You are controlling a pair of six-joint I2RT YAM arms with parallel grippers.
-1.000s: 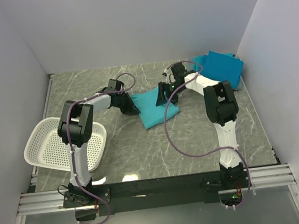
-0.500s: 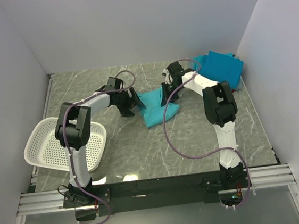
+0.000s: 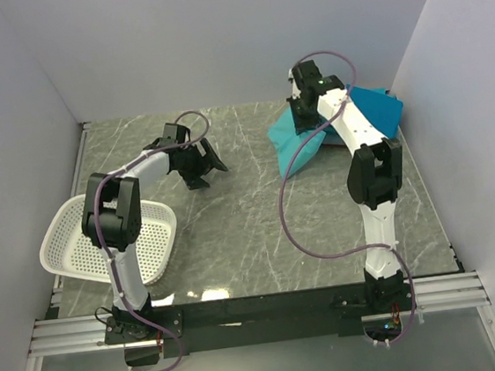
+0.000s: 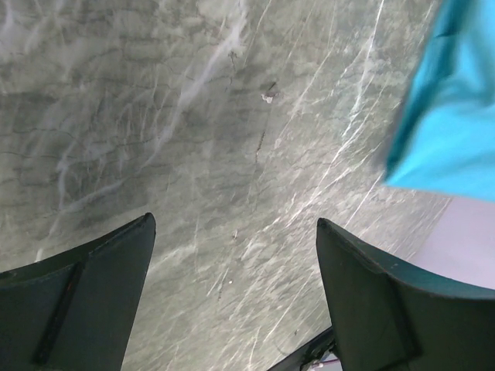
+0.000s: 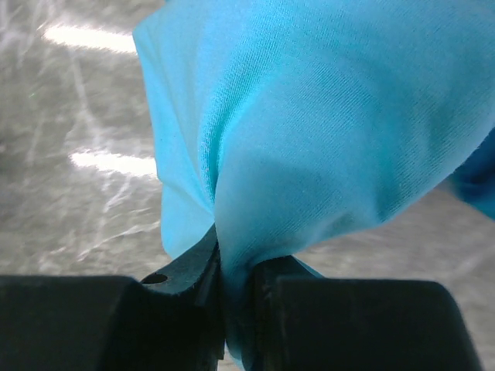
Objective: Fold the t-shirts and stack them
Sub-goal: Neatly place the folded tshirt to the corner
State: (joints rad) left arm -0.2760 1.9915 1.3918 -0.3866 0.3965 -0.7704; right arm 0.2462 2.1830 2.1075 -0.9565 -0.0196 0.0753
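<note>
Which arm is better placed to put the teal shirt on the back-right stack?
Right: its jaws are shut on the teal shirt, hanging beside the stack; left jaws are open, empty.

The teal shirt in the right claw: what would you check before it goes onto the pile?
1. Grip: right gripper shut on the teal shirt: ok, cloth pinched between the jaws.
2. Fold: not ok, the shirt bunches at the grip.
3. Clearance: lower edge off the table: cannot tell.
4. Other side: left gripper open, apart from the cloth: ok.
5. Target: pile flat and square: cannot tell, the right arm hides part of it.
</note>
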